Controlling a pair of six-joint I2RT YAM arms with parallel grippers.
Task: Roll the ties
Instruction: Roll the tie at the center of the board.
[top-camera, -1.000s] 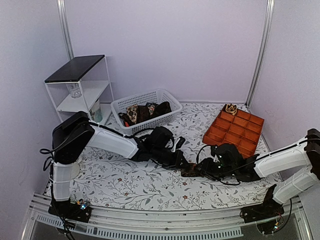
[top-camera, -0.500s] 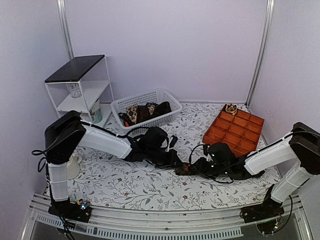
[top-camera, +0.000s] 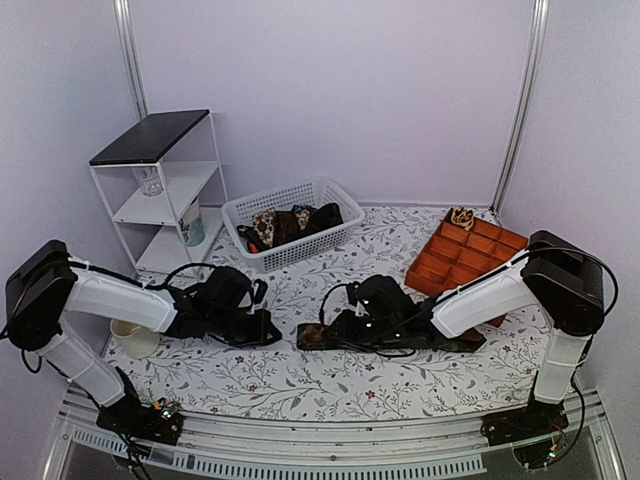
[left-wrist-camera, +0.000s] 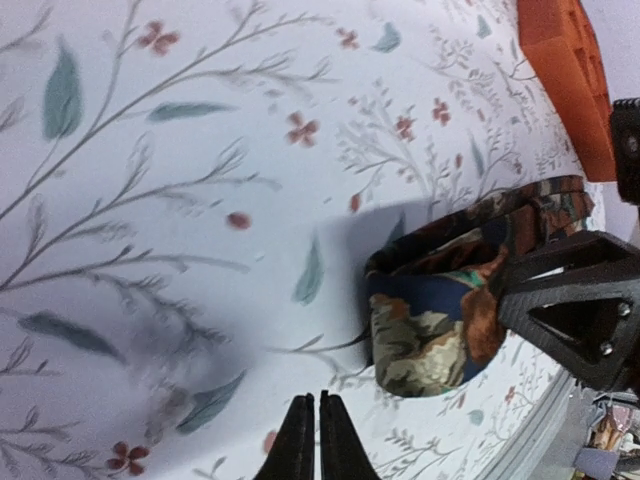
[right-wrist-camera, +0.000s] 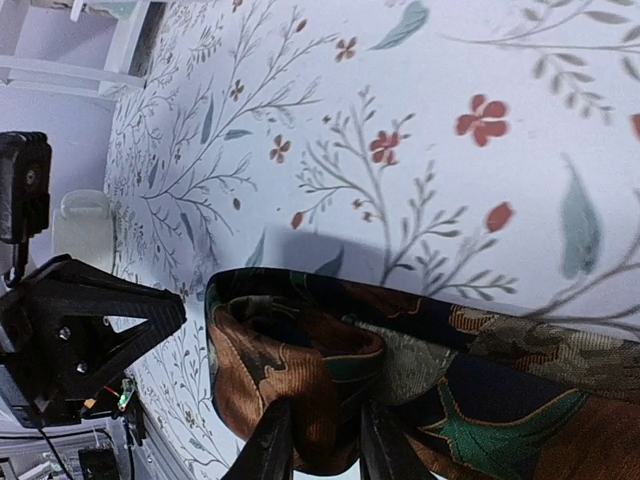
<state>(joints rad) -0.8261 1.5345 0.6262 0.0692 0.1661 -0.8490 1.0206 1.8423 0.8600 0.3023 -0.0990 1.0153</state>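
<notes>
A dark tie printed in brown, green and navy lies on the floral tablecloth, its end folded into a loose roll (top-camera: 306, 337) (left-wrist-camera: 430, 330) (right-wrist-camera: 300, 370). My right gripper (top-camera: 326, 334) (right-wrist-camera: 320, 445) is partly open around that rolled end, one finger on each side of the fold. The tie's remaining length runs right under the right arm. My left gripper (top-camera: 270, 329) (left-wrist-camera: 320, 440) is shut and empty, low over the cloth just left of the roll and apart from it. More ties (top-camera: 290, 222) lie heaped in the white basket (top-camera: 330, 190).
An orange compartment tray (top-camera: 480, 262) sits at the right, with a rolled tan tie (top-camera: 461, 217) in a far cell. A white shelf unit (top-camera: 160, 180) stands at the back left. A white cup (top-camera: 132, 338) stands beside the left arm.
Both arms have swung left. The left gripper has drawn away from the tie to the left. The right gripper has closed on the rolled end and carried it leftward.
</notes>
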